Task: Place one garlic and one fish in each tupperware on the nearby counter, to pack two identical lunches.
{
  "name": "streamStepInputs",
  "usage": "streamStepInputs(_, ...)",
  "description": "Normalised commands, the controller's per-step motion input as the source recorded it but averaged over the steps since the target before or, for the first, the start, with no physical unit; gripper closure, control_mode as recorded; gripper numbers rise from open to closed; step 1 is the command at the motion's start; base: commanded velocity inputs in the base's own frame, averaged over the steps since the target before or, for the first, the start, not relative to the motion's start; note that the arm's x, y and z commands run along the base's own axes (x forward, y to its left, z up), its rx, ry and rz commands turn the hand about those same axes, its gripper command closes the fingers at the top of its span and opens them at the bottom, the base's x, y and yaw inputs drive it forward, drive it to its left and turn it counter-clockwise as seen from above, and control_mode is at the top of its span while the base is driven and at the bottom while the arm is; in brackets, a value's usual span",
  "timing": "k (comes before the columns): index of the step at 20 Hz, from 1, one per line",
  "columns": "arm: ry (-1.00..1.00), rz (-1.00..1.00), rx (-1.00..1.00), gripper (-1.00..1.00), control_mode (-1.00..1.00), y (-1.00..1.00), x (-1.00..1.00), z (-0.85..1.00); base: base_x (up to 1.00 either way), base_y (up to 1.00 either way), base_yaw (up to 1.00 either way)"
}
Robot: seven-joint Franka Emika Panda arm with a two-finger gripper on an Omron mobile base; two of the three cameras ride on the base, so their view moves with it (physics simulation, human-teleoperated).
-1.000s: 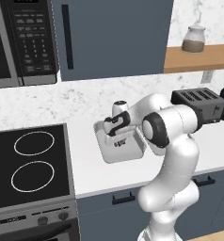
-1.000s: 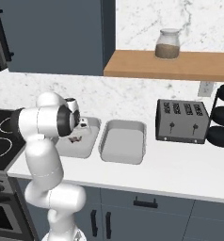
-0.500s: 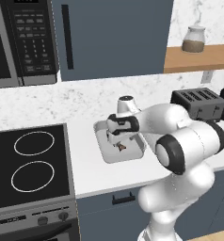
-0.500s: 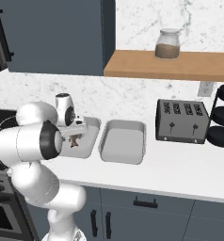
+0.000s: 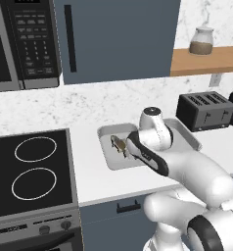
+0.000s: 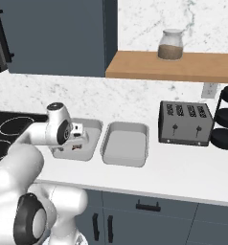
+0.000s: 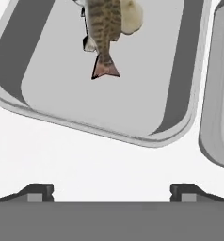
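Note:
Two pale grey tupperware trays sit side by side on the white counter (image 6: 173, 167). In the left tupperware (image 7: 43, 89) lie a brown mottled fish (image 7: 103, 33) with a reddish tail and, touching it, a cream garlic bulb (image 7: 131, 16). The same fish (image 5: 119, 145) shows in the left base view. The right tupperware (image 6: 125, 143) holds nothing. My gripper (image 7: 111, 193) is open and empty, hovering above the left tray's near rim, fingertips (image 7: 38, 192) wide apart. My arm hides part of the left tray (image 6: 85, 150).
A dark toaster (image 6: 185, 122) stands right of the trays, with stacked dark round things (image 6: 226, 119) beyond it. The stove (image 5: 30, 166) lies to the left under a microwave (image 5: 25, 44). A jar (image 6: 171, 45) sits on the wooden shelf.
The gripper went from nearly shut to wide open and let go of the brown fish, which now lies in the left tray. The arm has swung and drawn back toward the counter's front.

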Motion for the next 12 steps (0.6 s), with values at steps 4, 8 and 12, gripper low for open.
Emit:
streamStepInputs(4,-0.32,-0.19,0.09,-1.00,-1.00,-0.51,-0.85,0.35,0.00,0.00,0.00)
streamStepInputs(8,-0.31,-0.14,0.03,-1.00,-1.00,-0.24,-0.72,0.44,0.00,0.00,0.00)
streamStepInputs(12,-0.23,-0.10,0.01,-1.00,-1.00,-0.08,-0.67,0.38,0.00,0.00,0.00)
